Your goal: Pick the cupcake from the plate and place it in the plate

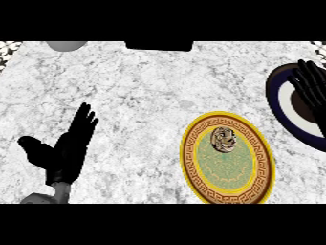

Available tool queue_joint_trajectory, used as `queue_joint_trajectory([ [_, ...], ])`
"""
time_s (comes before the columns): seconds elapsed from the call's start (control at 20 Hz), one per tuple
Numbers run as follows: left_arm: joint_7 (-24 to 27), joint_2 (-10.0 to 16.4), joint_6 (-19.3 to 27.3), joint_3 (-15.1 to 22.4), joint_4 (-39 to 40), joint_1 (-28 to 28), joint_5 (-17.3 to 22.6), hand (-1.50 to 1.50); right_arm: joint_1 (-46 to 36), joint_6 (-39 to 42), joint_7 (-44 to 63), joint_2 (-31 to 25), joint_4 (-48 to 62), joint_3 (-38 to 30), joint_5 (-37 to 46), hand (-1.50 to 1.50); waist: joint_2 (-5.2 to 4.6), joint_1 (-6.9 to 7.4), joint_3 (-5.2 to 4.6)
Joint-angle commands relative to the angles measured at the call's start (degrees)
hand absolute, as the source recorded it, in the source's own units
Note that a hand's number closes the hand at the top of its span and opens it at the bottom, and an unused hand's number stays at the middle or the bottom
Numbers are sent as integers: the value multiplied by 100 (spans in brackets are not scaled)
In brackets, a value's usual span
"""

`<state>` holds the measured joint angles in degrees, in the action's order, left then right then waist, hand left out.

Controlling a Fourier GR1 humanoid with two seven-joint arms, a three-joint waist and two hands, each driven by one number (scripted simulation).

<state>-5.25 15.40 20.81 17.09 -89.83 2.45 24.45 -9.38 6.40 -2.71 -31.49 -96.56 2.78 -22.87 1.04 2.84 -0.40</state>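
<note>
Left hand [66, 150], lower left: released, fingers straight, pointing away from the robot, resting. Cupcake [224, 139] stands on the far half of the yellow plate [188, 158], seen top-down as a slight oval, longer toward the far edge. Right hand [319, 95]: flat, empty, over the blue plate [273, 93] cut by the right edge. Bare counter [158, 86] separates left hand and plates.

I note the cupcake [224, 139], brown with pale mottling, seen from above. It sits on the upper part of the green centre of the yellow plate [189, 158], which has a gold key-pattern rim and lies flat at the counter's lower right. The navy plate [273, 98], white-ringed with a dark centre, lies near it, up and to the right, cut by the view's edge.
</note>
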Motion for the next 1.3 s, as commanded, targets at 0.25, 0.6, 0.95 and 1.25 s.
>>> queue_joint_trajectory([
  [0.25, -94, 798, 290, 73, 528, 109, -1081, 0, -940, 1932, 499, 512, 300, 1016, -1493, 150, -180, -12, 57],
  [0.6, -266, 662, 262, 125, 636, 78, -976, 0, -262, 332, -1921, 288, 1009, 849, 1837, 150, -226, -165, 84],
  [0.95, -397, 654, 45, 12, 1023, 479, -953, 0, -606, 2284, -3653, 396, 2499, 1214, 1494, -150, -174, -159, 55],
  [1.25, -446, 613, 98, 41, 860, 356, -1010, 0, -1385, 1112, -3905, -66, 2797, 1498, 3428, -150, -134, -143, 46],
])
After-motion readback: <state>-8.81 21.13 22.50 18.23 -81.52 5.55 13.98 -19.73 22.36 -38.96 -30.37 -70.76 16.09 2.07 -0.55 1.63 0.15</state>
